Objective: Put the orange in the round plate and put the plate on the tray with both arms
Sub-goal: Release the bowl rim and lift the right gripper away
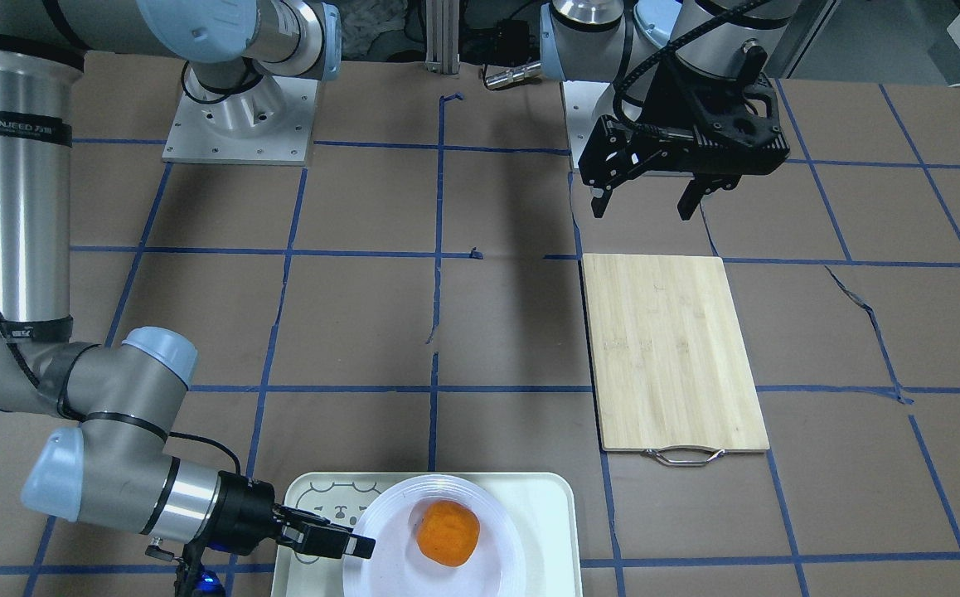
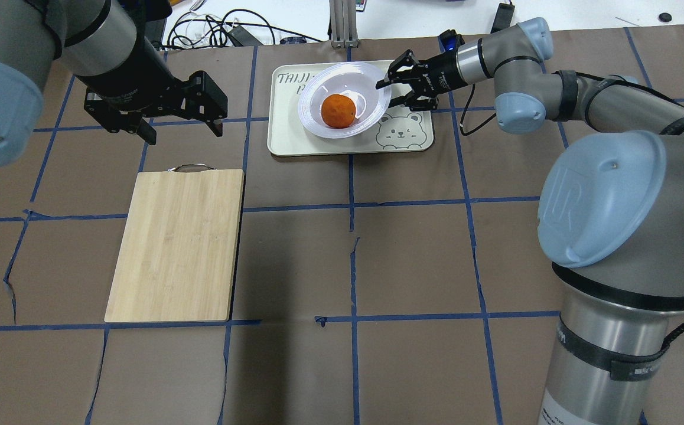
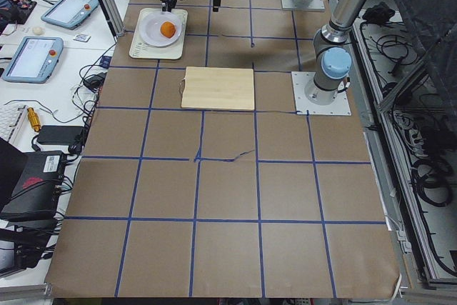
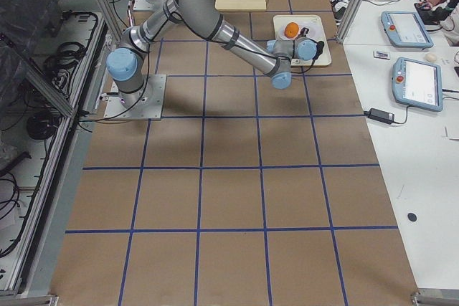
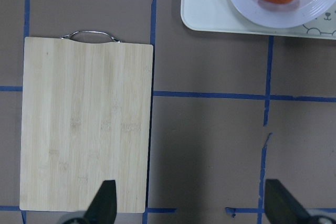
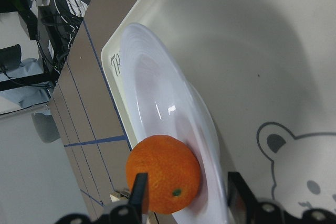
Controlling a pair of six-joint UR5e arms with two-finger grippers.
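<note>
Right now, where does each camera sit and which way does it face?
Front: across the table, facing the robot; both arms.
Overhead: behind the robot, looking down; both arms.
Left side: table's left end; left arm near.
Right side: right end; right arm near.
Left wrist: above the board, looking down; own fingertips.
Right wrist: beside the plate; own fingertips.
All share the orange.

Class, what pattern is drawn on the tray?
A grey bear face on the cream tray, clearest in the overhead view.

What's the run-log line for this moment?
orange in round plate | round plate on tray | right gripper open, astride round plate rim | left gripper open, empty, away from tray
</note>
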